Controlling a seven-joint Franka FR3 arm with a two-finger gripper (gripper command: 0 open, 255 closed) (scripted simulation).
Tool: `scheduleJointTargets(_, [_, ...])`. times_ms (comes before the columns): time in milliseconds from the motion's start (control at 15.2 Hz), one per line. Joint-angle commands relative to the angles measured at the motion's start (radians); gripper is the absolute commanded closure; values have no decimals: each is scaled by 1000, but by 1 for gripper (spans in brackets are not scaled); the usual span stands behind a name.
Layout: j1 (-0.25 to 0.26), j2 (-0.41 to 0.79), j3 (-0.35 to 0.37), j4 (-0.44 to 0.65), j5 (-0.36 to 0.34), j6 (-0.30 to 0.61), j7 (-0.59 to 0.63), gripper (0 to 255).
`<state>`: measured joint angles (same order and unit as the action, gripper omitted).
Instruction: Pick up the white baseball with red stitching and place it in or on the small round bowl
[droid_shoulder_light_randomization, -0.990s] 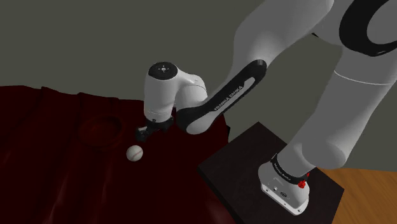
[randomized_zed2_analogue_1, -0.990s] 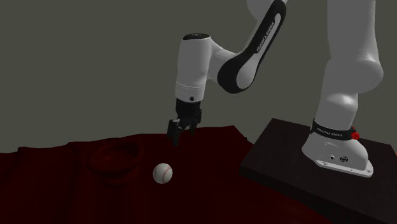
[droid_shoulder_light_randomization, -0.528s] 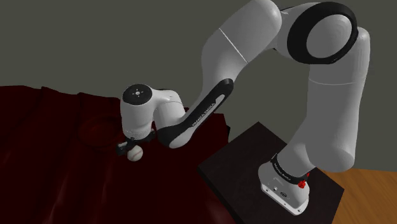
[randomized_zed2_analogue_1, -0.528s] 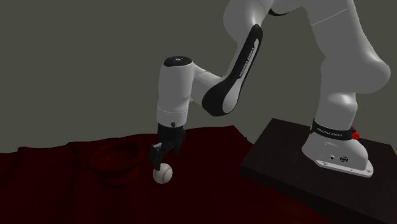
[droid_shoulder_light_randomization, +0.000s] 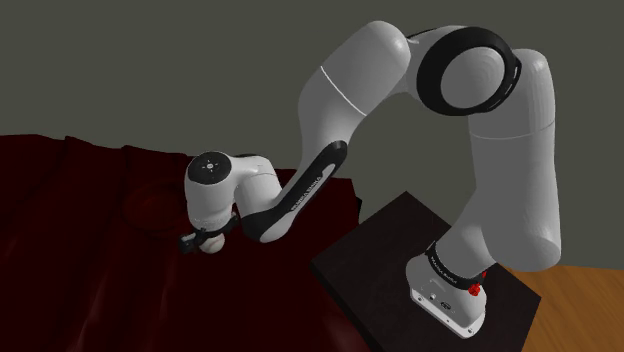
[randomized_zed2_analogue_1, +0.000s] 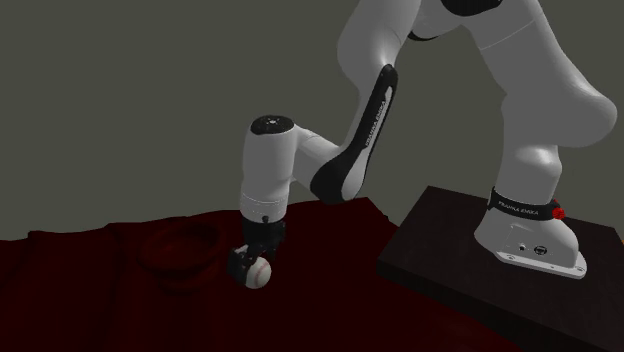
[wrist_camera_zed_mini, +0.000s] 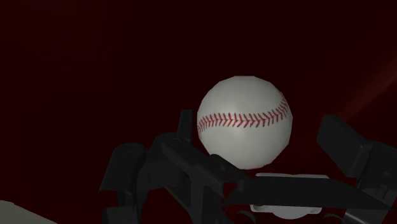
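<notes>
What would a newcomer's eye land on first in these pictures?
The big white arm bends down from its stand at the shoulder view's lower right onto a dark red cloth. There a white baseball with red stitching lies between the open fingers of the black gripper, not yet clasped. A dark bowl sits beside it, toward the second exterior view's left.

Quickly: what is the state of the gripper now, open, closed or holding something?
Gripper: open, its fingers on either side of the baseball, not clasping it.
</notes>
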<state>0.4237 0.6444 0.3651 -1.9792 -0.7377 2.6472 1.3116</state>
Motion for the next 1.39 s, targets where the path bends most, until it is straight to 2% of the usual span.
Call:
scheduleJointTargets(0, [7,16,-9,9,-9,7,6,0])
scheduleJointTargets(462, [7,16,-9,9,-9,7,6,0])
scheduleJointTargets(528, [7,16,-9,9,-9,7,6,255])
scheduleJointTargets(1122, [7,16,-9,9,-9,7,6,255])
scheduleJointTargets(1320, [-10,-17,13,-3,15,-14,-14,255])
